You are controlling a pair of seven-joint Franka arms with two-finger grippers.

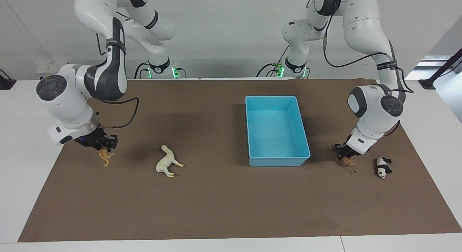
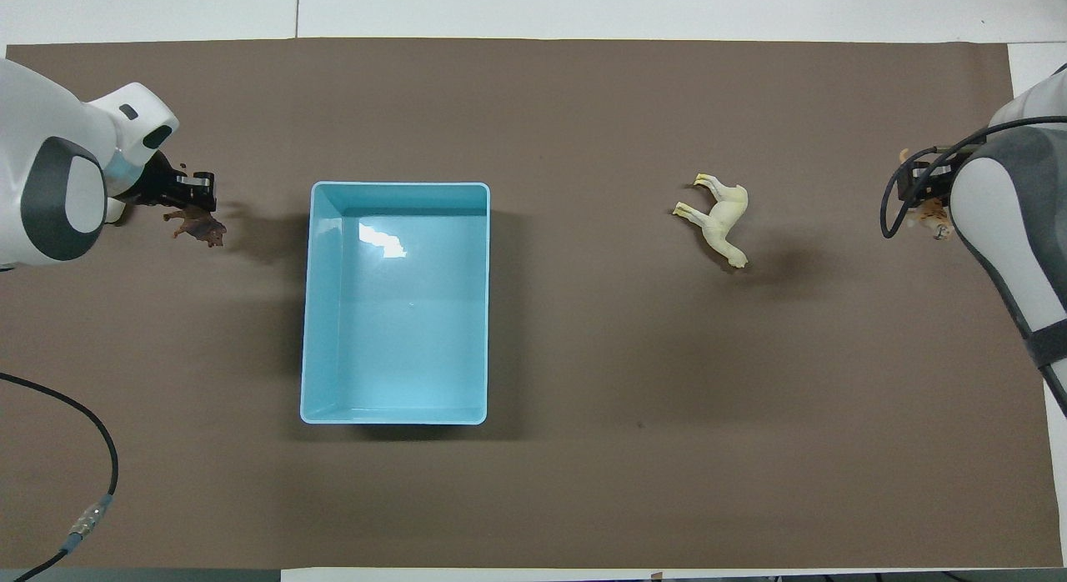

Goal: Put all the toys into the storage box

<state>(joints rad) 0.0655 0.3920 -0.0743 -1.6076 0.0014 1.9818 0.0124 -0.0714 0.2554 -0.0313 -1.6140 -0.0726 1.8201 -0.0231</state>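
Toys sit scattered on the brown mat point(image 1: 223, 201) that covers the worktop point(image 1: 21, 136) in the facing view: the storage box point(image 1: 276, 161) lies around the centre, slightly toward 2 o'clock, with nothing visible inside it. Toward 9 o'clock the right end effector point(image 1: 102, 148) hangs above the mat, its fingers clamped together on the orange tiger point(image 1: 104, 157), which dangles clear of the surface. Beside it, toward the box, the cream horse point(image 1: 166, 162) lies on its side on the mat. Toward 3 o'clock the left end effector point(image 1: 344, 156) is low over the mat, closed on the brown lion point(image 1: 349, 163); whether the lion is off the mat cannot be told. The panda point(image 1: 382, 166) lies just beside it, toward the mat's edge. In the overhead view the storage box point(image 2: 310, 315) sits between centre and 9 o'clock, the left end effector point(image 2: 193, 200) at 9 to 10 o'clock gripping the lion point(image 2: 196, 228), the horse point(image 2: 721, 219) toward 2 o'clock, and the right end effector point(image 2: 921, 190) at 3 o'clock, largely hidden by its own arm, with the tiger point(image 2: 935, 219) peeking out below it. The panda is covered there by the left arm.
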